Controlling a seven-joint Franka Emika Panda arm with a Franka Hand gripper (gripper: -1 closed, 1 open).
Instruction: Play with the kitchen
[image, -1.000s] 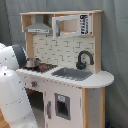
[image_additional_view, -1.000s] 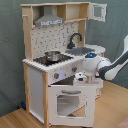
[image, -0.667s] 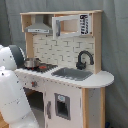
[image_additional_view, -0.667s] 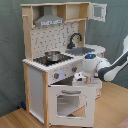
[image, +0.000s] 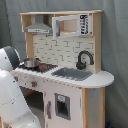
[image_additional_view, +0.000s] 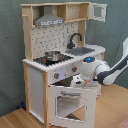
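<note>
Your large white and light-wood toy kitchen (image_additional_view: 55, 65) stands on the wooden floor (image_additional_view: 15, 119) against a grey backdrop, its windowed oven door (image_additional_view: 70, 102) tilted open in the second exterior view. Your tool (image_additional_view: 78, 80) sits at the door's top edge below the knobs (image_additional_view: 56, 76); I cannot tell how wide it is. A small metal pot (image: 31, 62) rests on the stovetop, left of the sink (image: 72, 73) in the first exterior view.

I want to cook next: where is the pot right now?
The pot sits on the stove, at the counter's left end in both exterior views, below the grey hood and left of the sink.
</note>
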